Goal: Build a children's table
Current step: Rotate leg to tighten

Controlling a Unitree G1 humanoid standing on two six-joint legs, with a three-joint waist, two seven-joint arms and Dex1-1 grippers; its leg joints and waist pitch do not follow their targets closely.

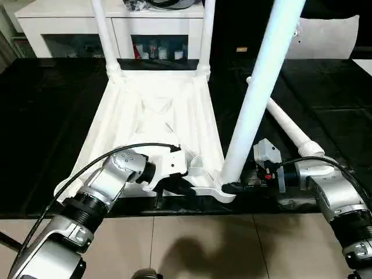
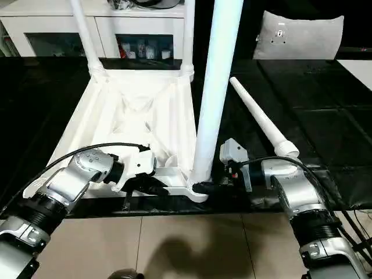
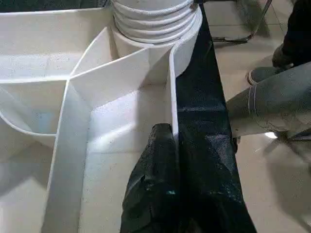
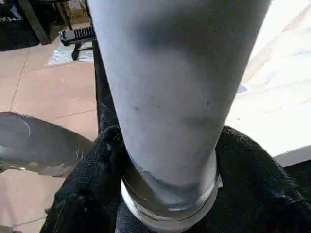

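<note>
The white table top [image 1: 157, 110] lies ribbed side up on the black work table [image 1: 46, 116]. Two white legs [image 1: 103, 32] [image 1: 206, 35] stand in its far corner sockets. A third leg [image 1: 261, 81] stands in the near right socket [image 3: 155, 24], leaning slightly. My right gripper [image 1: 235, 188] is shut around this leg's base [image 4: 175, 87], a black finger [image 4: 92, 194] on each side. My left gripper [image 1: 177, 185] is shut on the top's near rim, one finger [image 3: 155, 184] inside the rim wall. The last leg [image 1: 288, 125] lies loose on the black cover to the right.
A white cabinet with glass doors [image 1: 64, 23] stands behind the work table. A grey cushion [image 2: 299, 35] rests at the back right. The work table's near edge meets tiled floor [image 1: 192, 244], where a person's shoe [image 3: 262, 75] shows.
</note>
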